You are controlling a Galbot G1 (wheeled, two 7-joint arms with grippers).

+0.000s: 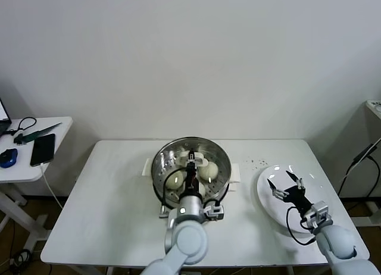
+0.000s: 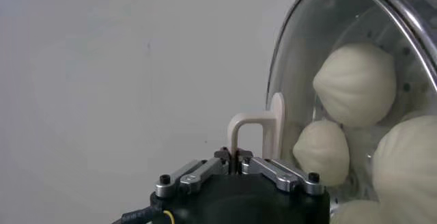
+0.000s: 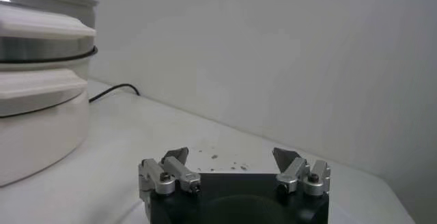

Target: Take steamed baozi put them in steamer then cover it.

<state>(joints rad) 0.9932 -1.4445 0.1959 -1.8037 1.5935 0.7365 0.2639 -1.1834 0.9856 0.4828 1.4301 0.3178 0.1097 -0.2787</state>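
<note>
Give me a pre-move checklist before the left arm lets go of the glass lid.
1. Cream-white dough buns inside the shiny stainless-steel steamer pot: ok; at least three show through the glass, a fourth cannot be confirmed.
2. Round clear glass lid over the pot: ok; fully seated on the rim: cannot tell.
3. Left gripper shut on the lid's white handle: ok.
4. Right gripper open, away from the pot over the flat white plate: ok.
5. Plate cleared of buns: ok.
</note>
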